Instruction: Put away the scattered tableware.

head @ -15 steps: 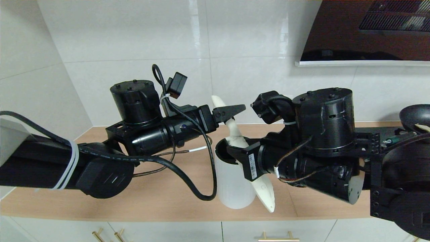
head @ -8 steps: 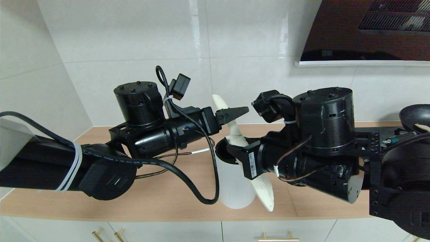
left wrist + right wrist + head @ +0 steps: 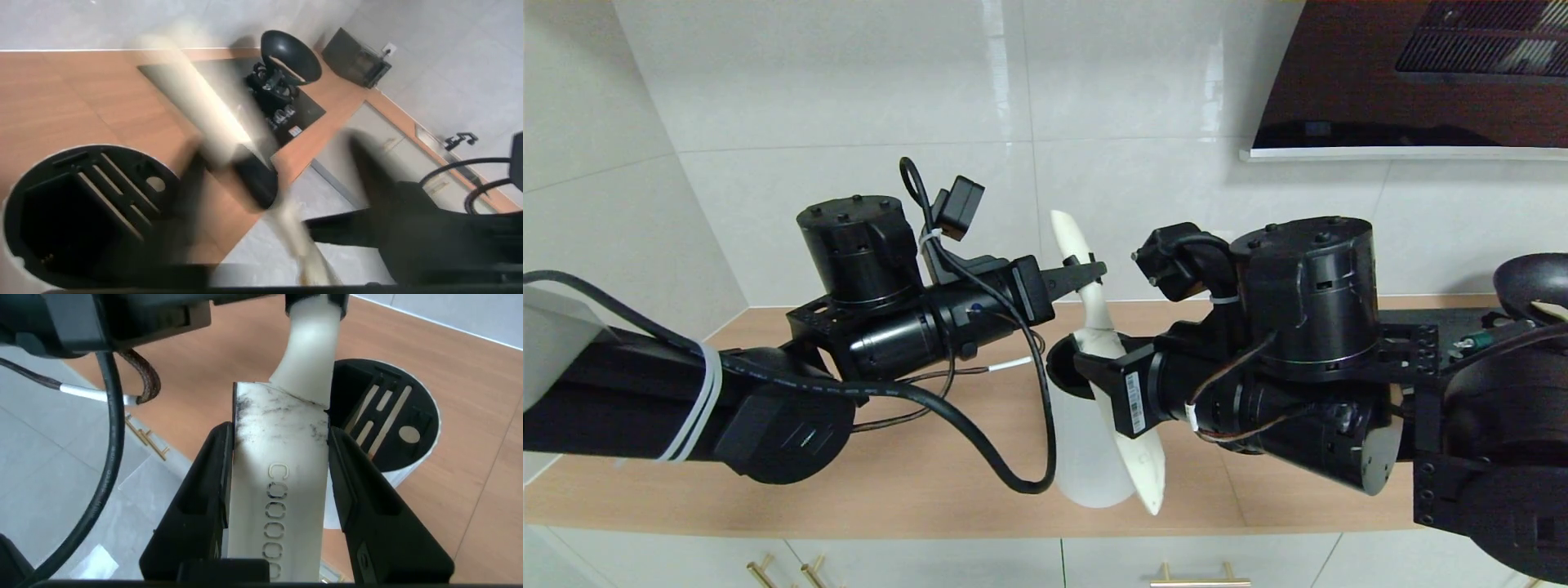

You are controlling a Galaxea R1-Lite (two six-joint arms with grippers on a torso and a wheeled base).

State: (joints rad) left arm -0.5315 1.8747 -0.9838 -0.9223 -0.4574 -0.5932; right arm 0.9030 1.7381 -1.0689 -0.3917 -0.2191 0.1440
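A white spatula (image 3: 1139, 465) hangs nearly upright in front of a white cylindrical utensil holder (image 3: 1086, 461) on the wooden counter. My right gripper (image 3: 1107, 367) is shut on the spatula's neck, just above the holder's rim; in the right wrist view the right gripper (image 3: 278, 445) clamps the wide part of the spatula (image 3: 282, 482). My left gripper (image 3: 1086, 273) comes in from the left and is shut on the upper handle. In the blurred left wrist view the spatula (image 3: 208, 98) crosses above the holder (image 3: 10, 204). The holder (image 3: 429, 449) is empty.
A cooktop with a black pan (image 3: 1531, 282) lies at the right end of the counter, the pan (image 3: 290, 57) beyond the holder. A range hood (image 3: 1405, 73) hangs on the tiled wall. The counter's front edge (image 3: 849, 523) runs above cabinet doors.
The spatula has swung more upright, its top higher and its blade drawn left. The left gripper advanced towards the handle and closed on it. The right arm shifted slightly left.
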